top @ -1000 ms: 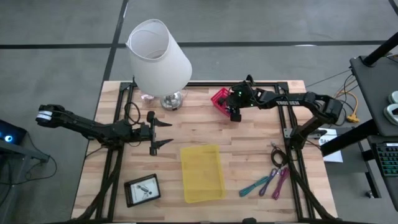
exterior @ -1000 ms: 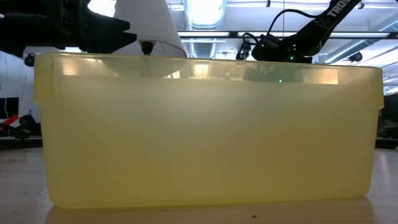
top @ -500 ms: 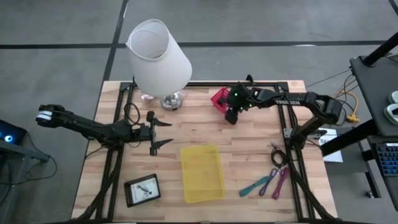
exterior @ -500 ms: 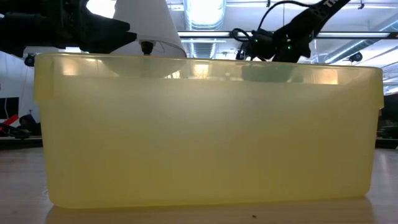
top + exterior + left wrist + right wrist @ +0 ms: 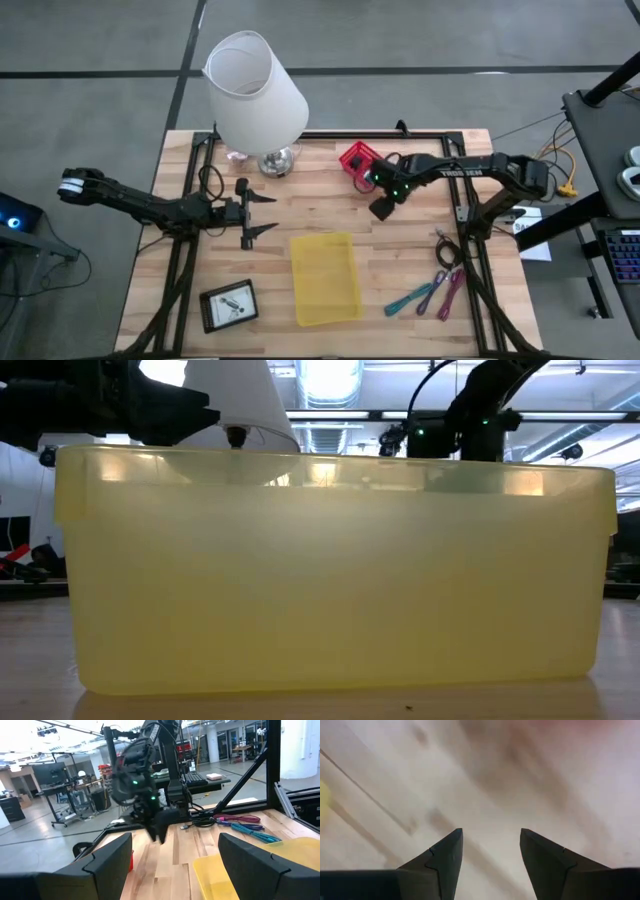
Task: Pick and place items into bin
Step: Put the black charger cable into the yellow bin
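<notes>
Right arm: reaches in from the far-right side of the surface (image 5: 400, 250), elbow bent, my right pincer (image 5: 380, 208) low over bare wood, above and to the right of the yellow bin (image 5: 325, 278). Fingers apart, nothing between them; the right wrist view shows only blurred planks.

Left arm: stretched along the surface to the left of the bin, my left pincer (image 5: 262, 213) spread wide and empty, pointing toward the bin's far-left corner.

Items: teal and pink-purple strips (image 5: 430, 295) lie right of the bin; a black coiled cable (image 5: 447, 250) sits just beyond them. A dark tray with a white card (image 5: 229, 304) lies left of the bin. A red object (image 5: 356, 160) rests beyond the bin, near my right arm; its kind is hard to make out.

Hidden: the low view is filled by the bin's wall, which blocks the surface behind it. The white lamp (image 5: 255, 90) covers the far-left corner.
</notes>
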Motion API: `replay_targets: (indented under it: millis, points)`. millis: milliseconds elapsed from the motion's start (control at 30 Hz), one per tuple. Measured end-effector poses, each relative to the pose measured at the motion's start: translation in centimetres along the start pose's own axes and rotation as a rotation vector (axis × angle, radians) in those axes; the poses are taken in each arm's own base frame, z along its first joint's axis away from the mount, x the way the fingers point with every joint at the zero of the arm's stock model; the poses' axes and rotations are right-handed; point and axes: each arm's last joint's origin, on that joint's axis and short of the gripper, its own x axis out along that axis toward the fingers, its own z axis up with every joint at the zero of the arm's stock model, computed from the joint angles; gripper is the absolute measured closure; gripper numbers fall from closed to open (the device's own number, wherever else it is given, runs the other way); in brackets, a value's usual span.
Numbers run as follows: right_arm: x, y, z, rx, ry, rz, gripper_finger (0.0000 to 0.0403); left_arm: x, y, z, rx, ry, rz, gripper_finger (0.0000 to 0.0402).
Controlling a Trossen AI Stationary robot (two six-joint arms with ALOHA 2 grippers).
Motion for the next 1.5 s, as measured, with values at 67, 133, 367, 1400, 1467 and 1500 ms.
replay_targets:
  millis: [67,133,367,1400,1467,1500]
  points:
    - [0.1,0.4,-1.2,0.056,0.073,-0.041,0.0218,0.0,0.0,0.0,-0.001,0.001,0.000,0.0123]
    - [0.1,0.9,-2.3,0.102,0.131,-0.082,0.0218,0.0,0.0,0.0,-0.007,0.001,0.000,0.0123]
    - [0.0,3.5,-5.4,0.209,0.224,-0.128,0.0219,0.0,0.0,-0.1,-0.008,0.003,-0.001,0.0123]
    - [-2.0,6.2,-19.5,0.524,0.141,-0.338,0.0220,0.0,0.0,0.0,0.026,-0.006,0.001,0.0123]
    - [-1.6,6.0,-19.8,0.535,0.135,-0.350,0.0220,0.0,0.0,0.0,0.025,-0.007,0.001,0.0123]
    - [-1.5,5.9,-19.9,0.535,0.131,-0.357,0.0220,0.0,0.0,0.1,0.025,-0.007,0.001,0.0123]
